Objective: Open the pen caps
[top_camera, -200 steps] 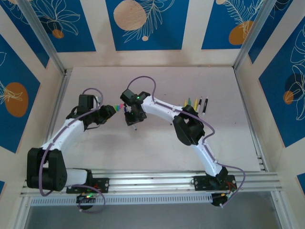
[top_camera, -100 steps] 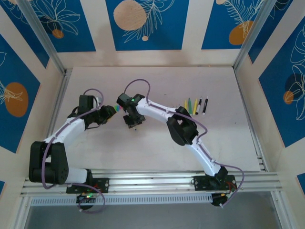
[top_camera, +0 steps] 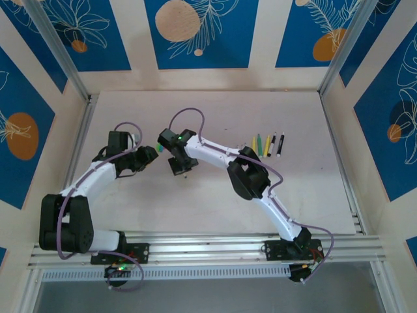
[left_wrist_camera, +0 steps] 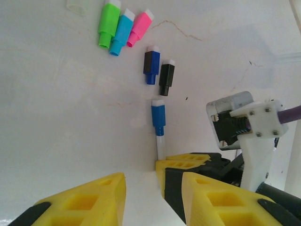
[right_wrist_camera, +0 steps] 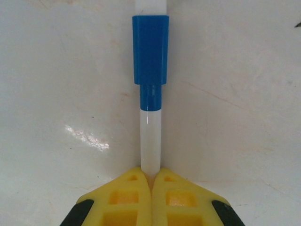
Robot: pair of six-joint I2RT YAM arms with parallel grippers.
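Note:
My right gripper [right_wrist_camera: 151, 176] is shut on the white barrel of a pen [right_wrist_camera: 150, 141]; its blue cap [right_wrist_camera: 150, 56] is on and points away from the fingers. In the left wrist view the same pen [left_wrist_camera: 161, 147] with its blue cap [left_wrist_camera: 158, 117] sticks out of the right gripper's yellow fingers [left_wrist_camera: 183, 165]. My left gripper [left_wrist_camera: 153, 188] stands open just short of them, nothing between its jaws. Loose caps lie beyond: green [left_wrist_camera: 108, 23], cyan [left_wrist_camera: 121, 33], pink [left_wrist_camera: 139, 28], dark blue [left_wrist_camera: 151, 66], black [left_wrist_camera: 166, 77]. From above, left gripper [top_camera: 153, 156] and right gripper [top_camera: 177, 167] nearly meet.
Several pens [top_camera: 267, 143] lie in a row at the table's back right, behind the right arm's elbow [top_camera: 247, 173]. The white table [top_camera: 215, 208] is walled by panels on three sides, with a metal rail [top_camera: 208, 248] along the near edge.
The right gripper has shut on the pen's white barrel, and its wrist has shifted a little left toward the left gripper. The left arm has barely moved.

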